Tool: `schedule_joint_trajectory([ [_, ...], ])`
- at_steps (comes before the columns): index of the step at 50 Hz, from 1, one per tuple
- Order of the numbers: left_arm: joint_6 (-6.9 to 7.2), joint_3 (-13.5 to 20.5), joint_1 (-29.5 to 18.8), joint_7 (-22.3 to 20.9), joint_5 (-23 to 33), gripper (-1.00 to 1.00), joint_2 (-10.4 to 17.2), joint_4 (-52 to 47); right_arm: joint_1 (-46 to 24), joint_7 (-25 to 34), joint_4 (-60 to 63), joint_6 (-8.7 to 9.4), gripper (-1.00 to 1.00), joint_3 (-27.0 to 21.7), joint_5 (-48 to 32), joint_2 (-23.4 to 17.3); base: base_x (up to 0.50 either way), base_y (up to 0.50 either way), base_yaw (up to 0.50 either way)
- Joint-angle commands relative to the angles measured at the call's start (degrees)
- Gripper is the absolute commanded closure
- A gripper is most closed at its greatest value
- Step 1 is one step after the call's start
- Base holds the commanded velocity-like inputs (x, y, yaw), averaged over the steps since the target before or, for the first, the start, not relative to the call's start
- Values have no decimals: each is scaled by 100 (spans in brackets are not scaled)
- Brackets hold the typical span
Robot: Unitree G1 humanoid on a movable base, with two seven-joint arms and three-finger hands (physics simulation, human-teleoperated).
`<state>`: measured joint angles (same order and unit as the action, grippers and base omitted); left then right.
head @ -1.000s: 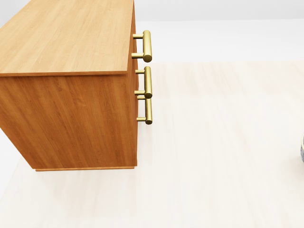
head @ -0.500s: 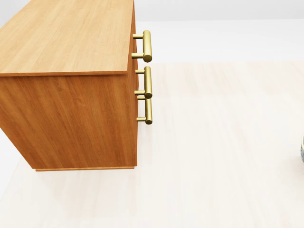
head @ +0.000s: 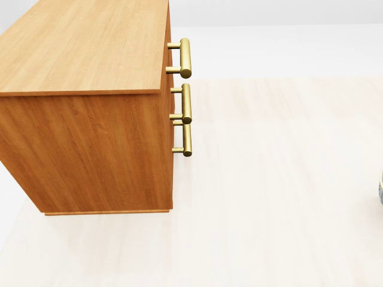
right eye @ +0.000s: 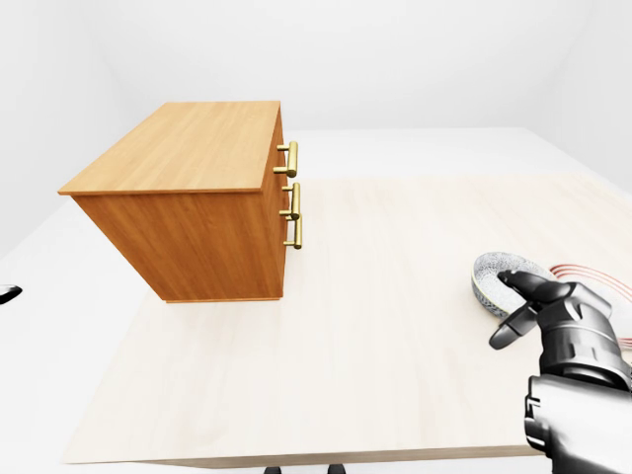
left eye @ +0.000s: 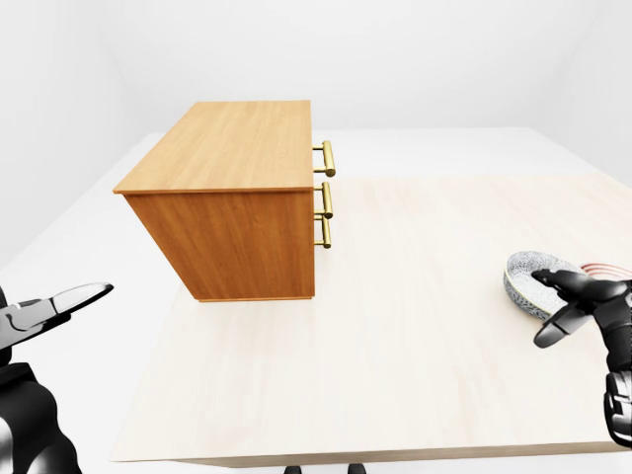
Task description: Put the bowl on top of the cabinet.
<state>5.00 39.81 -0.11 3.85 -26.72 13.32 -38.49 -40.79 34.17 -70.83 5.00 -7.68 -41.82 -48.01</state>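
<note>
The speckled grey bowl [left eye: 528, 276] rests on the pale table at the right of the left-eye view; only a sliver of it [head: 381, 186] shows at the head view's right edge. My right hand [left eye: 540, 309] is at the bowl's near rim. One finger lies over the rim, the thumb hangs below it, and the fingers are spread. The wooden cabinet [left eye: 232, 148] stands at the table's upper left with a bare flat top. My left hand [left eye: 69, 301] hovers open at the lower left, off the table.
Three brass handles [head: 186, 95] stick out of the cabinet's right face. A pink-striped flat piece [right eye: 585, 274] lies just right of the bowl. The pale table [left eye: 395, 326] ends in an edge near the bottom of the eye views.
</note>
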Motion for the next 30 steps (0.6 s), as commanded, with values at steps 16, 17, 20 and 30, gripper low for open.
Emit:
schedule_joint_trajectory([
  [16,0,-26,29,-24,28,-100,-39,9,33,-488,-196,0,-100,62,85,170,0,0,0],
  [17,0,-22,25,-18,20,-100,-34,-3,47,-469,-197,0,-100,65,86,166,0,0,0],
  [20,0,-35,20,-5,19,-100,-34,-46,65,-468,-204,0,-100,60,93,148,0,0,0],
  [30,0,-51,13,-1,35,-100,-42,-52,129,-559,-224,0,-100,62,118,191,0,0,0],
])
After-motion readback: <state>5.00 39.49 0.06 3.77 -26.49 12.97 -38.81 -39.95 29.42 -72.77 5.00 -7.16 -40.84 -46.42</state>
